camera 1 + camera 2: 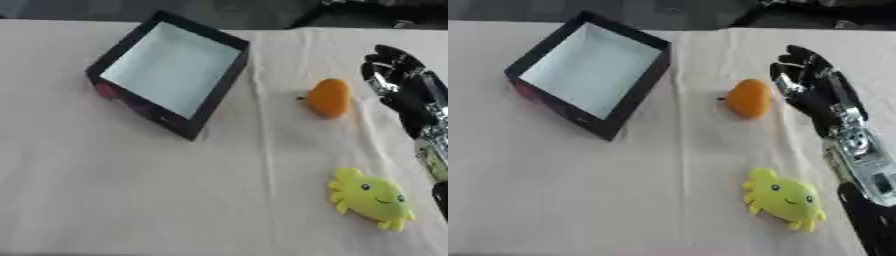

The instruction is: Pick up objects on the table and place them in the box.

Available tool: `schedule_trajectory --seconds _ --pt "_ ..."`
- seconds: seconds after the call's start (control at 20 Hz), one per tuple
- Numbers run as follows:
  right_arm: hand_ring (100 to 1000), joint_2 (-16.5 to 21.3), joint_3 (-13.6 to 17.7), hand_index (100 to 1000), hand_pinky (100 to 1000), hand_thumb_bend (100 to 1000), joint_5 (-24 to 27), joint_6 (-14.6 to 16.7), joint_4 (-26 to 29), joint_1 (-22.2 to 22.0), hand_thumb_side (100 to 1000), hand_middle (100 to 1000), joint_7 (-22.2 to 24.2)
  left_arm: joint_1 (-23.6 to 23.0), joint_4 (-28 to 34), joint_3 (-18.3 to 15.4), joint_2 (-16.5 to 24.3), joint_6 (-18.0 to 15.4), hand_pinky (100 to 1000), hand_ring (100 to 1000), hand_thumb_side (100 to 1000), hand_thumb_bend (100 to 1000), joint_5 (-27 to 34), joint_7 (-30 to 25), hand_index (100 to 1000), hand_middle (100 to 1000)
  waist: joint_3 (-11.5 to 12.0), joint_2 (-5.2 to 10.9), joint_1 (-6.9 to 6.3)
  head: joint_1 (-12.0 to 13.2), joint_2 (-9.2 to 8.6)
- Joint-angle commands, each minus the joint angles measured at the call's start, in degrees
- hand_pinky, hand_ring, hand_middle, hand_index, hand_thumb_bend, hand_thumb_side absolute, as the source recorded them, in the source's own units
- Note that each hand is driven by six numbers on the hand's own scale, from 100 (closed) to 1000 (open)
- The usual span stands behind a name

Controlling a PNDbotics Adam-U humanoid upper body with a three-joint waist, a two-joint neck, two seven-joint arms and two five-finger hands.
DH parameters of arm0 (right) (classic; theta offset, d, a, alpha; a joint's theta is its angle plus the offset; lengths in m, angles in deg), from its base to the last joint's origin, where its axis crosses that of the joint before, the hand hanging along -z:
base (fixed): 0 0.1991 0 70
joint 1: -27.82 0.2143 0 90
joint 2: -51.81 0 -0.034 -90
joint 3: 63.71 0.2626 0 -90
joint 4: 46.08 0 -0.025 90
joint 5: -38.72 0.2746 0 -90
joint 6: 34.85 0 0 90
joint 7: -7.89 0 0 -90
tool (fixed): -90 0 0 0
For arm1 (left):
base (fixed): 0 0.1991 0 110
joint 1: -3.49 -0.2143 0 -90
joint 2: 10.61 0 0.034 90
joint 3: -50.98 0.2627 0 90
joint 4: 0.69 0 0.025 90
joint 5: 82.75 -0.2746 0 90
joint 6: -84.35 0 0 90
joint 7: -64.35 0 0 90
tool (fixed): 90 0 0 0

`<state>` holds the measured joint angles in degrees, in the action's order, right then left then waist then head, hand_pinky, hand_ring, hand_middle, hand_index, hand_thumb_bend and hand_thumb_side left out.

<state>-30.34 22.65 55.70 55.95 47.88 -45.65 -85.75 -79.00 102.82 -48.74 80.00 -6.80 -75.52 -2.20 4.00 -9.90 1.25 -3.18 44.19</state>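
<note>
Where the bench (131, 200) comes nearest me, I see a yellow plush toy (785, 199) with a smiling face lying flat on the pale cloth, toward the right. Further back sits an orange fruit-shaped piece (748, 98), well apart from the plush. Just to its right my right hand (807, 85) hovers, reaching in from the lower right, its fingers (796, 57) stretched out and relaxed, holding nothing and not touching the orange piece. Farthest off, to the left, the box (219, 92) stands askew on the cloth, dark-walled with a pale inside, nothing visible within. I see no left hand.
</note>
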Motion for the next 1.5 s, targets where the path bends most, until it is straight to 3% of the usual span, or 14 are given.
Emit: schedule_trajectory --seconds 0.05,0.4,0.7,0.85,0.9,0.95,1.5 --pt "836 3.95 -0.09 866 949 267 0.22 0.13 2.98 -0.13 309 773 1.27 0.15 0.67 -0.31 1.15 -0.02 798 605 672 431 -0.05 0.0 792 784 -0.08 0.46 -0.05 0.03 -0.07" --pt "848 9.69 -0.99 878 948 286 -1.5 -0.1 11.73 -3.48 324 786 5.34 -0.07 0.57 -0.31 1.28 0.01 799 605 673 428 -0.11 -0.05 792 784 -0.4 0.43 0.03 0.12 -0.07" --pt "864 14.67 -1.05 897 948 336 -7.02 0.08 19.48 -7.74 368 805 8.54 -0.18 0.52 -0.3 1.47 0.0 799 606 673 427 -0.13 -0.08 793 785 -0.71 0.41 0.08 0.43 -0.07" --pt "870 16.69 -0.81 907 947 396 -10.4 0.81 20.5 -9.5 394 812 10.25 -0.35 0.49 -0.37 1.62 -0.01 799 606 673 427 -0.2 -0.04 792 785 -0.92 0.39 0.13 0.62 -0.07" --pt "870 17.15 -0.71 909 946 495 -11.47 1.22 20.57 -9.99 390 810 10.81 -0.38 0.5 -0.39 1.67 -0.03 799 606 673 427 -0.22 -0.02 792 785 -0.97 0.38 0.13 0.68 -0.07" --pt "871 17.66 -0.62 909 946 416 -12.51 1.55 20.6 -10.54 404 813 11.36 -0.43 0.5 -0.41 1.72 -0.04 799 606 673 427 -0.25 0.0 792 785 -1.04 0.37 0.15 0.8 -0.07" --pt "876 23.57 -0.16 921 937 547 -20.38 7.88 20.63 -17.12 448 817 16.07 -0.88 0.48 -0.67 2.19 -0.05 799 606 674 426 -0.5 0.27 792 785 -1.7 0.36 0.51 1.77 -0.07"
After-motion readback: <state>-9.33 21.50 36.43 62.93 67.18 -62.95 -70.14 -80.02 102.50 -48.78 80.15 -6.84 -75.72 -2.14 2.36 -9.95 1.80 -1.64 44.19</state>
